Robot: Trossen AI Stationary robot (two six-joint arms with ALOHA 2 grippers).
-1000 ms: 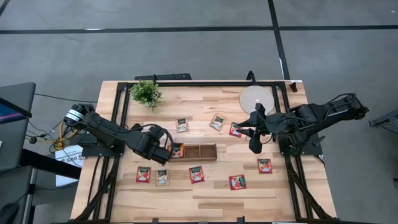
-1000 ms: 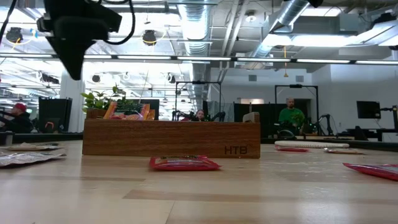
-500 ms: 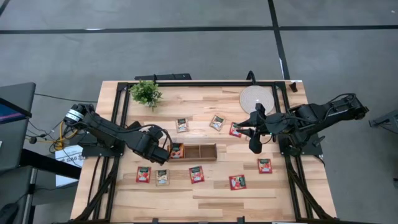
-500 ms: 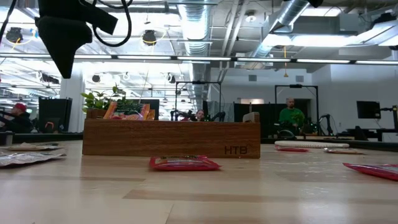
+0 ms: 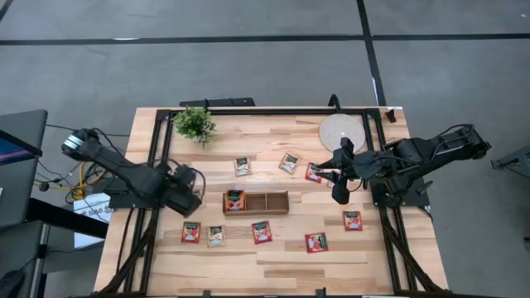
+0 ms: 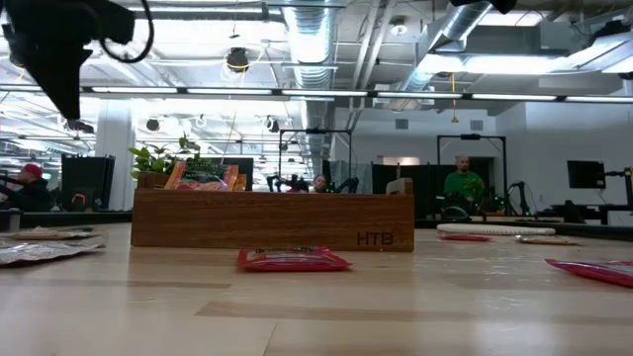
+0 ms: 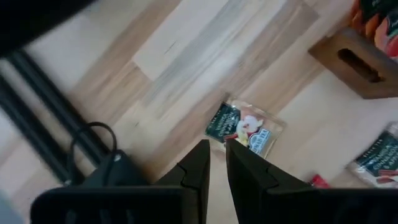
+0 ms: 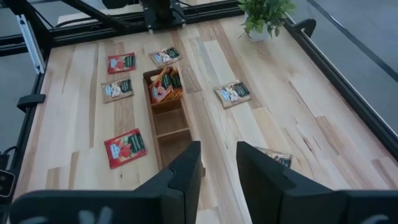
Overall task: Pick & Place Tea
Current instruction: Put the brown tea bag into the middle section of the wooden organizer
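The tea sachets lie flat and scattered on the wooden table: three [image 5: 217, 236] near the front left, two [image 5: 315, 242] at the front right, four [image 5: 289, 162] beyond the tray. The long wooden tray [image 5: 255, 201] holds several sachets [image 5: 235, 199] standing in its left compartment. My left gripper [image 5: 189, 184] hovers left of the tray, above one sachet [image 7: 245, 127], its fingers a narrow gap apart with nothing between them. My right gripper [image 5: 339, 195] hangs open and empty above the table, right of the tray.
A small potted plant [image 5: 195, 124] stands at the far left and a round pale disc [image 5: 341, 131] at the far right. Black frame rails [image 5: 162, 141] run along the table's edges. People sit in the room behind the table in the low view.
My left gripper has drawn back from the tray's left compartment toward the table's left edge, most of the way in the last half second, tipping somewhat as it went. The sachets in the compartment have stayed put. Its finger gap has not changed.
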